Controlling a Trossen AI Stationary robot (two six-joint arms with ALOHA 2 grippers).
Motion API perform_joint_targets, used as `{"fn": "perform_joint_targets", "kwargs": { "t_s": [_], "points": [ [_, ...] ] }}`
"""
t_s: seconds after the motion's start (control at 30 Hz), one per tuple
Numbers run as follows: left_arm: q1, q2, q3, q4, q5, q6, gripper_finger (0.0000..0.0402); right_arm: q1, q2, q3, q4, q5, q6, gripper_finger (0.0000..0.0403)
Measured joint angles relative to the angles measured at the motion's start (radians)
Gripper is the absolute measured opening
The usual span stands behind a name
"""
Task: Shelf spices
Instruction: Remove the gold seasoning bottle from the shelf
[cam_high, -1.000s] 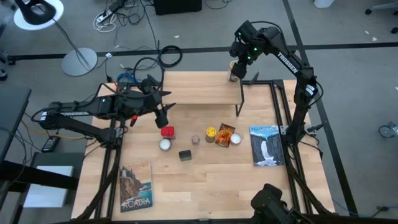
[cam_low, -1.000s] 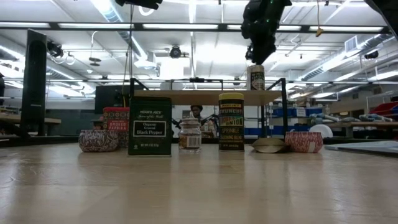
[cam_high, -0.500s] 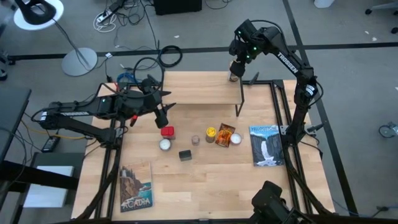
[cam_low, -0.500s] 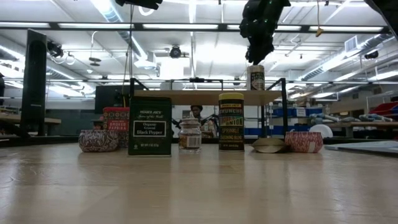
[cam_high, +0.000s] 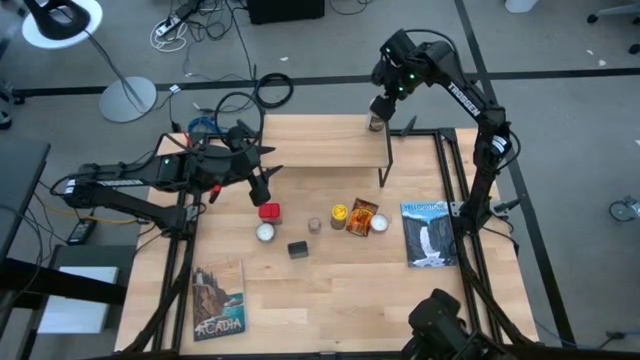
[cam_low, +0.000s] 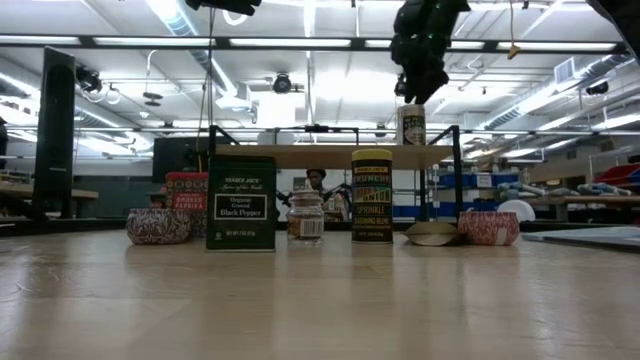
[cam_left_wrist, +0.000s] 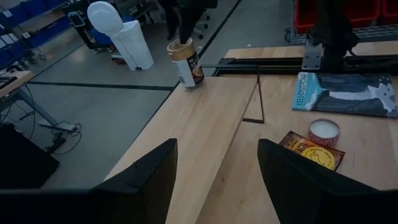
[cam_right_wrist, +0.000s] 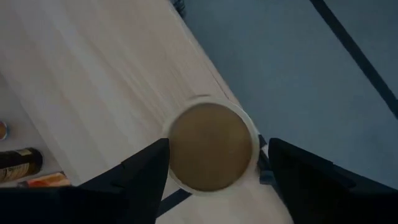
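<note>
A tan cylindrical jar (cam_high: 376, 123) (cam_low: 411, 125) stands upright on its base at the far right corner of the shelf (cam_high: 325, 150). My right gripper (cam_right_wrist: 217, 155) hangs open just over the jar, pointing down, a finger on either side of the lid (cam_right_wrist: 211, 146) without touching it. On the table in front of the shelf stand the red tin (cam_high: 269, 211), dark tin (cam_high: 297, 249), small pale-capped jar (cam_high: 314, 224) and yellow jar (cam_high: 340, 214), and the orange packet (cam_high: 362, 216) lies flat. My left gripper (cam_high: 265, 185) waits open above the table's left side.
Two white round discs (cam_high: 265, 232) (cam_high: 379, 224) sit among the spices. One book (cam_high: 218, 300) lies at the near left, another (cam_high: 428, 233) at the right. The rest of the shelf's plank (cam_left_wrist: 199, 124) is bare.
My right gripper has rolled a little about its own axis while staying over the tan jar. The jar stands where it was on the shelf.
</note>
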Motion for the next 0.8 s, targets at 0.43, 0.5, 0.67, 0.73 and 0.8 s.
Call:
{"fn": "perform_joint_targets", "kwargs": {
  "t_s": [0.43, 0.5, 0.67, 0.73, 0.8],
  "points": [
    [0.0, 0.0, 0.0, 0.0, 0.0, 0.002, 0.0227, -0.003, 0.0, 0.0, -0.009, -0.048, 0.01, 0.0274],
    [0.0, 0.0, 0.0, 0.0, 0.0, 0.002, 0.0227, -0.003, 0.0, 0.0, -0.009, -0.062, 0.01, 0.0274],
    [0.0, 0.0, 0.0, 0.001, 0.0, 0.002, 0.0227, -0.003, -0.002, -0.006, -0.005, -0.068, 0.013, 0.0274],
    [0.0, 0.0, 0.0, 0.001, 0.0, 0.002, 0.0227, -0.003, -0.002, -0.021, -0.006, -0.068, 0.014, 0.0274],
    [0.0, 0.0, 0.0, 0.001, 0.006, 0.001, 0.0227, -0.003, -0.005, -0.044, 0.017, -0.066, 0.018, 0.0274]
  ]
}}
